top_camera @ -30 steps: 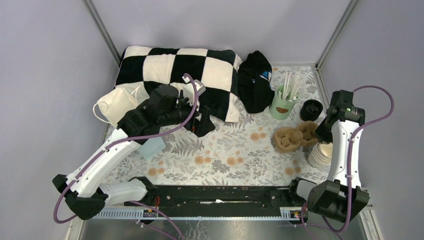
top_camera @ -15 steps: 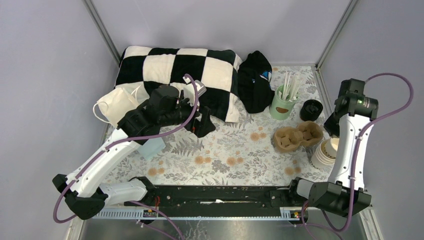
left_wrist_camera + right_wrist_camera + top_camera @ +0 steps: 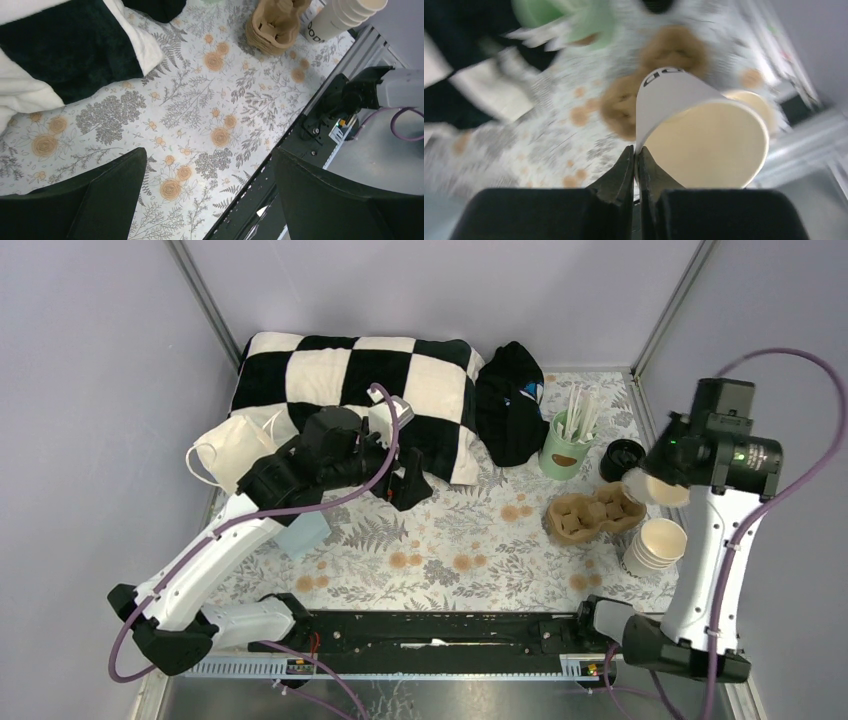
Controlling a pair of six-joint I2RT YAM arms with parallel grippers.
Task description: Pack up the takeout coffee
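White paper cup [image 3: 694,125], open-mouthed and tilted, was pinched at its rim wall by the nearly closed fingers of the right claw [image 3: 636,150]. It was raised off the floral-patterned bench [image 3: 450,530] at 3 o'clock, near the brown moulded-pulp cup carrier [image 3: 595,512]. Stack of like white paper cups [image 3: 655,545] stood at 4 o'clock, just beside the carrier. Left claw [image 3: 209,155] hung spread wide, gripping nothing, by the black-and-white checked cushion [image 3: 350,375] at 10 o'clock.

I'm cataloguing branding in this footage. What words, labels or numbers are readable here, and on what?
"DOD"-like dark letters, sideways and partly cut off, on the stack of cups; not certain.
Dark print on the lifted cup: blurred, unreadable.
Small blue and white mark on the black cloth: too small to read.
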